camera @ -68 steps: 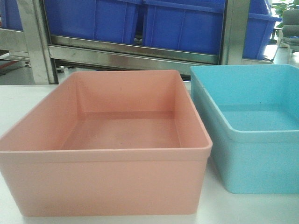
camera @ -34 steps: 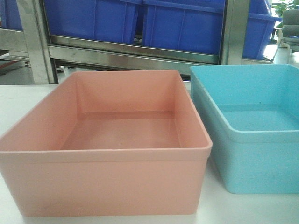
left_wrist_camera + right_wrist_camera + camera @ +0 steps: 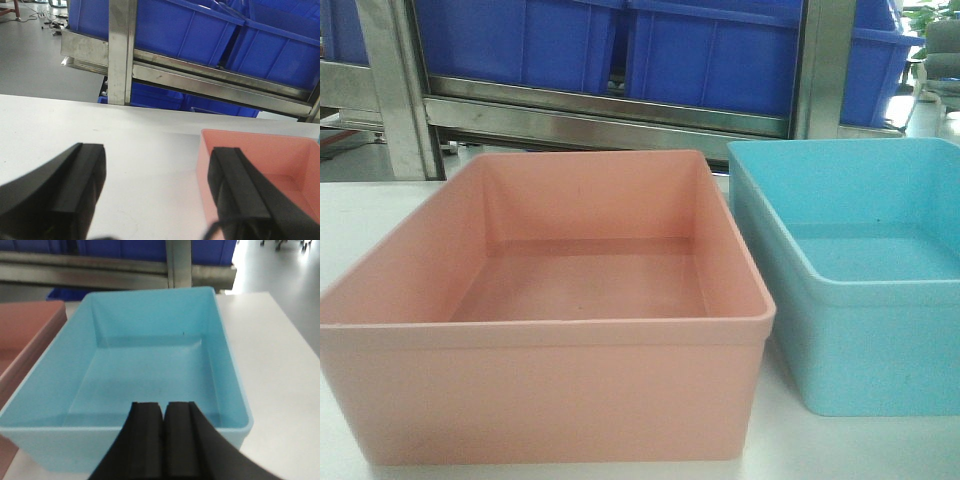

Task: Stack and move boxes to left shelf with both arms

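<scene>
the pink box [image 3: 550, 400] and the blue box [image 3: 870, 350] sat side by side on the table [image 3: 360, 220], toward its far edge, both bare inside. the front view's right side cut off the blue box. the left gripper [image 3: 156, 165] was spread just left of the pink box. the right gripper [image 3: 163, 412] was pressed together over the blue box's near rim.

This looks like a warehouse or factory storage area. A stainless-steel rack [image 3: 610, 125] along the far side holds rows of dark blue crates [image 3: 710, 55]. Bare grey floor [image 3: 30, 65] spreads out to the left. A pink bin [image 3: 550, 390] and a light blue bin [image 3: 880, 350] sit on a plain white worktable [image 3: 75, 125].
</scene>
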Controlling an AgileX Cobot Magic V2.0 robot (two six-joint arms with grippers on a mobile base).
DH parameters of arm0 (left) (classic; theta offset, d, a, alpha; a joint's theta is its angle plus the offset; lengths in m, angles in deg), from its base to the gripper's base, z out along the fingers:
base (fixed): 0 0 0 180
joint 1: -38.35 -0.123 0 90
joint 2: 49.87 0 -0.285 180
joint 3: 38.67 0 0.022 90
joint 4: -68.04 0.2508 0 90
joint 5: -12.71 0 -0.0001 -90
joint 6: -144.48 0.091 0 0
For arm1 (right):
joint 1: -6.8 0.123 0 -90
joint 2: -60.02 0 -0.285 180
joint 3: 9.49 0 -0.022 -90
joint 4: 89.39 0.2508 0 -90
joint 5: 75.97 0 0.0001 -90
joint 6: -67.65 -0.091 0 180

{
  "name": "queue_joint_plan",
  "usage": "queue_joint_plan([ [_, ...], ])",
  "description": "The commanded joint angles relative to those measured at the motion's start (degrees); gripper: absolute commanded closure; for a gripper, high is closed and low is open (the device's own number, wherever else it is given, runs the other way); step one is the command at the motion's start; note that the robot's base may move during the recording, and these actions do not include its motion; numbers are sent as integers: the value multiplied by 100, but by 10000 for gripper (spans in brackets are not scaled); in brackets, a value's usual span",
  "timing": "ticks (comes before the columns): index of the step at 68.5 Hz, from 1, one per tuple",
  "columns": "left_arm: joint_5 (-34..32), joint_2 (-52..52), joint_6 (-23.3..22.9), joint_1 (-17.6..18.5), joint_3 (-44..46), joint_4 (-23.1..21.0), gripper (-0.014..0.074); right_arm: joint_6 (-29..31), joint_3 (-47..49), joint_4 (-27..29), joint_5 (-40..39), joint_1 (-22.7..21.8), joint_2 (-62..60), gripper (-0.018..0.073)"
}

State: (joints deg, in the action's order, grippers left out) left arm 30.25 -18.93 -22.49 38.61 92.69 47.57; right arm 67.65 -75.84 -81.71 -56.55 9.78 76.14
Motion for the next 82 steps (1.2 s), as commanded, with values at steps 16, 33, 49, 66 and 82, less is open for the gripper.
queue_joint_plan([
  [16, -424, 29, 4, -15, 156, -109, 244, 0, 1676, 55, 1190, 21, 2085, 529],
  [33, -424, 29, 4, -15, 156, -109, 244, 128, 2463, -113, 1763, 14, 3481, 506],
  [49, -424, 29, 4, -15, 156, -109, 244, 128, 3380, -567, 1991, 2, 4853, 122],
  [66, -424, 29, 4, -15, 156, -109, 244, 189, 4940, -920, 2484, -147, 6585, 119],
  [82, -424, 29, 4, -5, 156, -109, 244, 660, 6343, -866, 3126, -648, 8033, 119],
])
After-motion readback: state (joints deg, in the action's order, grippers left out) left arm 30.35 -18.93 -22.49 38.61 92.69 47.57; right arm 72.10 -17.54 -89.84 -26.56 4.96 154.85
